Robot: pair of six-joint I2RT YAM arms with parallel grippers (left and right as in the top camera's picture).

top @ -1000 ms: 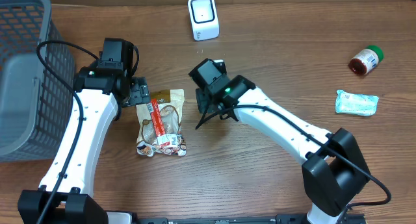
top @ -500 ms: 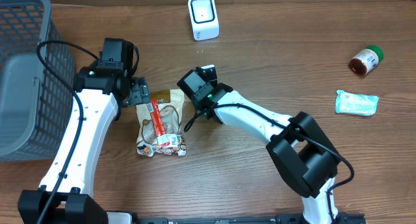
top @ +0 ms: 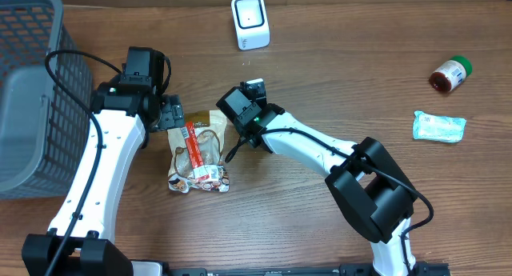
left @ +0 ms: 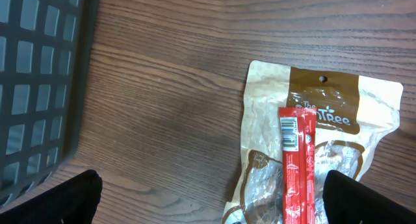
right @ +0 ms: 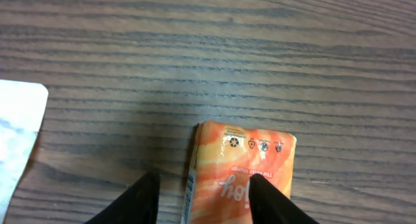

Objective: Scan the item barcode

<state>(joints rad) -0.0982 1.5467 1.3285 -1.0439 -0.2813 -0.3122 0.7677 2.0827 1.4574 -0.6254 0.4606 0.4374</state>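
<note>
Since a second ago my right arm (top: 320,148) has swung left, up beside the snack pouch (top: 200,148) on the table (top: 360,68). My left gripper (left: 211,201) hangs wide open over that pouch. My right gripper (right: 203,191) has one finger over the small orange pack (right: 244,162) lying flat; whether it pinches, I cannot tell.

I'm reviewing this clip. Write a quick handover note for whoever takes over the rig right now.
Left end effector: wide open, empty, above the bag and the red stick lying on it.
Right end effector: open, with one finger beside and the other over the orange pack, which lies on the table and is not gripped yet.
Scanner: at the table's far edge, well apart from the pack.
Done: the right arm has reached the pack.
Left: grip it, lift it, and show its barcode to the scanner.
</note>
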